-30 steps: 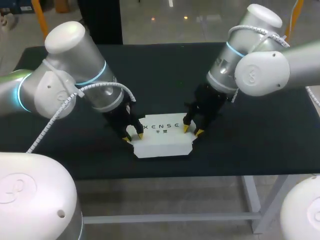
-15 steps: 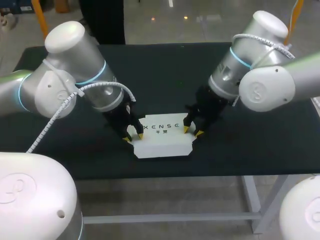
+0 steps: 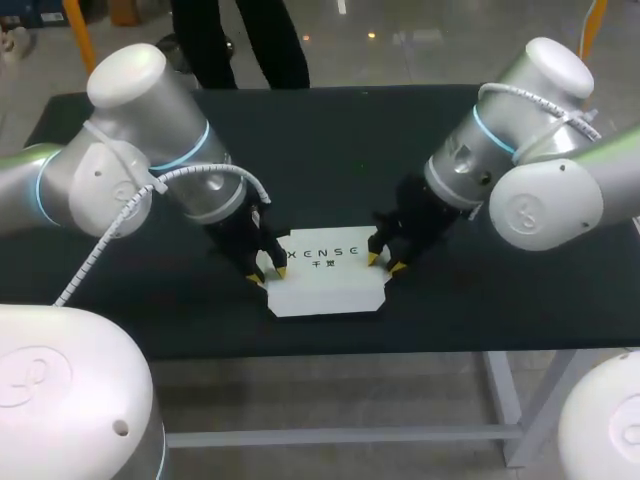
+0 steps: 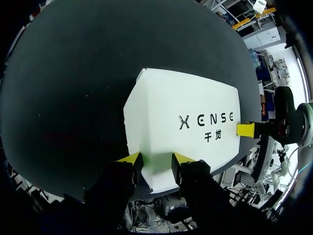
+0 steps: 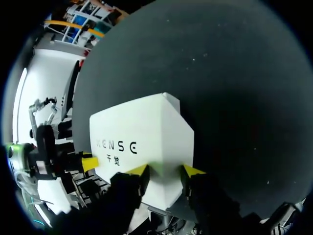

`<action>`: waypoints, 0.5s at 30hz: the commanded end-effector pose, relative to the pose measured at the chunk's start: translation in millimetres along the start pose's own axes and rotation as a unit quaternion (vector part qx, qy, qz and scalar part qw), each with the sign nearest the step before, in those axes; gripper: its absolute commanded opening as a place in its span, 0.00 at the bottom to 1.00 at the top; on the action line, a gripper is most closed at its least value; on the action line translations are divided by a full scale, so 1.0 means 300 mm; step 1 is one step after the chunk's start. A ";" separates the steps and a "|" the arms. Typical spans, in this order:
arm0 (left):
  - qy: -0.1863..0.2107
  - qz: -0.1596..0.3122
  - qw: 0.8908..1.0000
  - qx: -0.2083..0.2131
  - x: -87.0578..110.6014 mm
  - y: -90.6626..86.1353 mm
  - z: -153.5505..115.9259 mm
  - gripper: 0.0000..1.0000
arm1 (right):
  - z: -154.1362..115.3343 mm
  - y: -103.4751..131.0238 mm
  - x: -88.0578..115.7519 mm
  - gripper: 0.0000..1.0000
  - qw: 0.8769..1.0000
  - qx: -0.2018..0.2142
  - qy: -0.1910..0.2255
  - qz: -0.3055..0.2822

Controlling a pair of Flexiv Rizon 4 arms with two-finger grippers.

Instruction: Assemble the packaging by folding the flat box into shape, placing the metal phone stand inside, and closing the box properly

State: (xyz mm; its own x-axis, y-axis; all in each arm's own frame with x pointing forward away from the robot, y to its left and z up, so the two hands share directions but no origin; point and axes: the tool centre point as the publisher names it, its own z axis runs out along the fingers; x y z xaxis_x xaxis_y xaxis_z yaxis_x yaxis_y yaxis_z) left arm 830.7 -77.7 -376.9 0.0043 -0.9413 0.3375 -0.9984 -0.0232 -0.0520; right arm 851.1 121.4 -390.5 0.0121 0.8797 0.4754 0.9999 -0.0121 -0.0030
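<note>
Box (image 3: 326, 283) inside: not vis.

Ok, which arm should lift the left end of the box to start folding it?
Left, most likely: the left gripper is at the left end of the white box, while the right gripper sits at the opposite end, better suited to steadying it.

left gripper (image 4: 156, 164) fingers apart on left end of white box (image 4: 181, 103); right gripper (image 4: 246, 129) at right end; black table (image 4: 73, 98).
</note>
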 end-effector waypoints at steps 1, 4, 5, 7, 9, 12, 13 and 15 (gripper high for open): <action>0.002 0.000 1.000 0.002 0.000 -0.012 0.033 0.42 | 0.010 -0.007 -0.007 0.48 1.000 -0.006 0.005 0.000; 0.004 -0.001 1.000 0.003 -0.001 -0.013 0.033 0.43 | 0.005 -0.005 -0.006 0.47 1.000 -0.007 0.010 0.001; 0.005 0.000 1.000 0.003 -0.002 -0.013 0.033 0.44 | 0.005 -0.005 -0.006 0.47 1.000 -0.007 0.010 0.001; 0.005 0.000 1.000 0.003 -0.002 -0.013 0.033 0.45 | 0.005 -0.005 -0.006 0.47 1.000 -0.007 0.010 0.001; 0.005 0.000 1.000 0.003 -0.002 -0.013 0.033 0.45 | 0.005 -0.005 -0.006 0.47 1.000 -0.007 0.010 0.001; 0.005 0.000 1.000 0.003 -0.002 -0.013 0.033 0.44 | 0.005 -0.005 -0.006 0.47 1.000 -0.007 0.010 0.001; 0.005 0.000 1.000 0.003 -0.002 -0.013 0.033 0.45 | 0.005 -0.005 -0.006 0.47 1.000 -0.007 0.010 0.001; 0.005 0.000 1.000 0.003 -0.002 -0.013 0.033 0.45 | 0.005 -0.005 -0.006 0.48 1.000 -0.007 0.010 0.001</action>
State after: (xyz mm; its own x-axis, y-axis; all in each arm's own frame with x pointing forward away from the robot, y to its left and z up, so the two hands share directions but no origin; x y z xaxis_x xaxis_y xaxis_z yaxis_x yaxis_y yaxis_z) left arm 832.1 -77.0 -377.7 0.0038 -0.9362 0.3516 -0.9980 -0.0257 -0.0577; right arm 850.1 120.2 -391.2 0.0144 0.8707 0.4916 0.9997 -0.0229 0.0113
